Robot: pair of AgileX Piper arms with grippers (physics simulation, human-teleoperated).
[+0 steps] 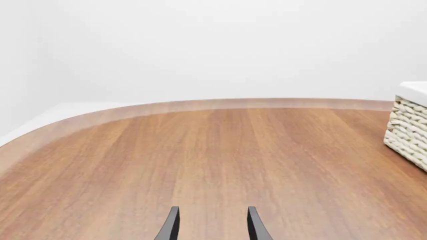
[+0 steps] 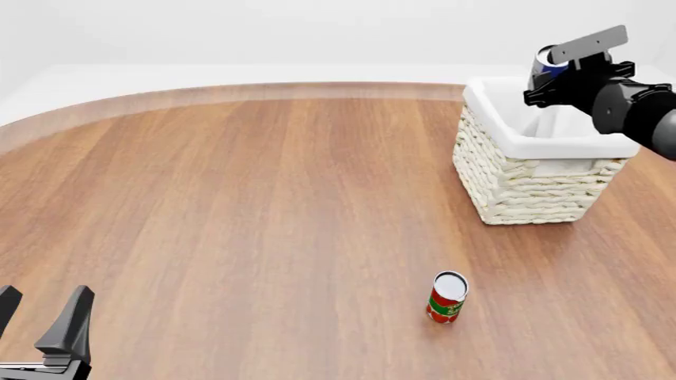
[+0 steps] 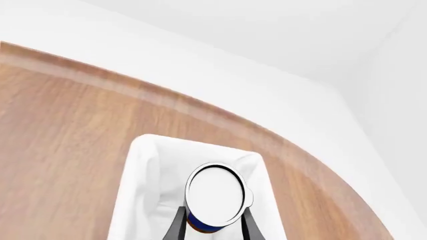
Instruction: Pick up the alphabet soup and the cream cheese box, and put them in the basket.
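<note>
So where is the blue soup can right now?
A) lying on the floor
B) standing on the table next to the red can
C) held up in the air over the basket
C: the right gripper grips the alphabet soup above the open basket; only the red and green can stands on the table.

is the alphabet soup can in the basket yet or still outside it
Outside: the right gripper holds the alphabet soup in the air above the basket, over its lined opening, jaws closed on the can's sides.
</note>
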